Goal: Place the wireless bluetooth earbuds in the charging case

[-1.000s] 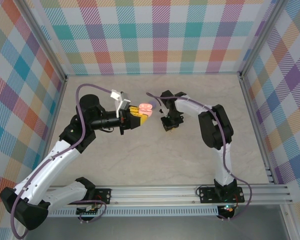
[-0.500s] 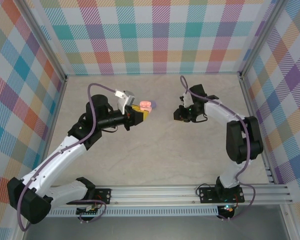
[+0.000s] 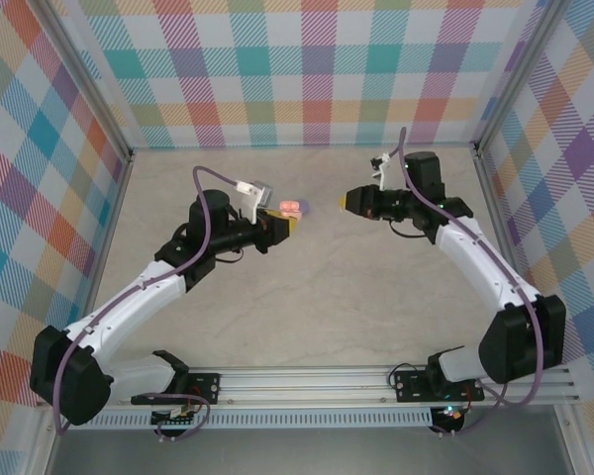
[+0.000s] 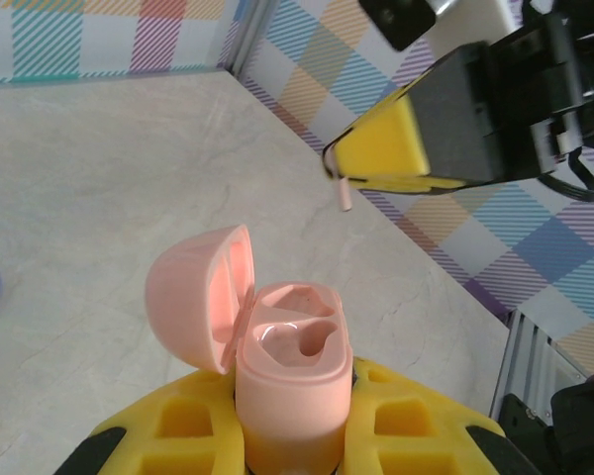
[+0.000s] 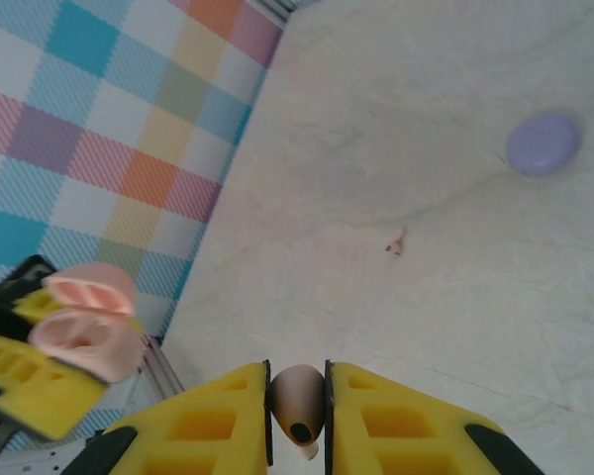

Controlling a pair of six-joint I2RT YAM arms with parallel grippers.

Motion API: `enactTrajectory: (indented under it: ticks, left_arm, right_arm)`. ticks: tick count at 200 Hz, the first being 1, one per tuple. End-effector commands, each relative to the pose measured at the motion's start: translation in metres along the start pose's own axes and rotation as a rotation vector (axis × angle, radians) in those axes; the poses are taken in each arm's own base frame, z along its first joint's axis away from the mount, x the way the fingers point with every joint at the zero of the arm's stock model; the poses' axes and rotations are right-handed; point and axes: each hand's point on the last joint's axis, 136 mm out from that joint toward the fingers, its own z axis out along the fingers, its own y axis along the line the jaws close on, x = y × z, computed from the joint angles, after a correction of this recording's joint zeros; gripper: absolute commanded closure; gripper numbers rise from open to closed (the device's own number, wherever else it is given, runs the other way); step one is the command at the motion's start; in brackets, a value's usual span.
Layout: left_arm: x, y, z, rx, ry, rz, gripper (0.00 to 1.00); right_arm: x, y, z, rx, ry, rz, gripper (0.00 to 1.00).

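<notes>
Riding between the right gripper's [image 3: 346, 201] yellow fingers [image 5: 396, 421], which are squeezed nearly together on it, is a pink earbud [image 5: 298, 396], its thin stem [image 4: 346, 195] seemingly sticking out sideways at the tips. Straight ahead of those fingertips, well apart across a gap, the pink charging case [image 4: 292, 401] faces it. The left gripper [image 3: 287, 226] has the case clamped tight, lid [image 4: 193, 292] hinged back, both wells [image 4: 295, 332] apparently empty. Only the right arm carries a bud, so bridging the gap looks like its job.

A robot test cell — plaid walls [image 3: 317, 69], aluminium frame rails [image 3: 327, 381], two arms [image 3: 139, 297] on a pale tabletop [image 3: 317, 307].
</notes>
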Motion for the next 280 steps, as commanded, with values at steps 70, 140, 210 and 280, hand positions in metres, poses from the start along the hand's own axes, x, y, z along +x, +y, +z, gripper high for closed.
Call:
enactTrajectory:
  ticks: [70,140,210,280]
  left_arm:
    - [-0.025,-0.052,-0.007,0.227,-0.146,0.186,0.99]
    - [-0.032,-0.073,-0.011,0.279,-0.168,0.235,1.0]
    - [-0.036,-0.079,-0.014,0.291,-0.164,0.22,1.0]
    - [-0.041,-0.08,-0.017,0.281,-0.178,0.193,1.0]
  right_arm:
    - [-0.009,0.116,-0.032,-0.226,-0.159,-0.274,0.8]
    - [-0.002,0.141,-0.018,-0.225,-0.203,-0.37,0.81]
    - [-0.001,0.145,-0.009,-0.204,-0.211,-0.387,0.8]
    - [0.002,0.145,-0.002,-0.194,-0.204,-0.393,0.8]
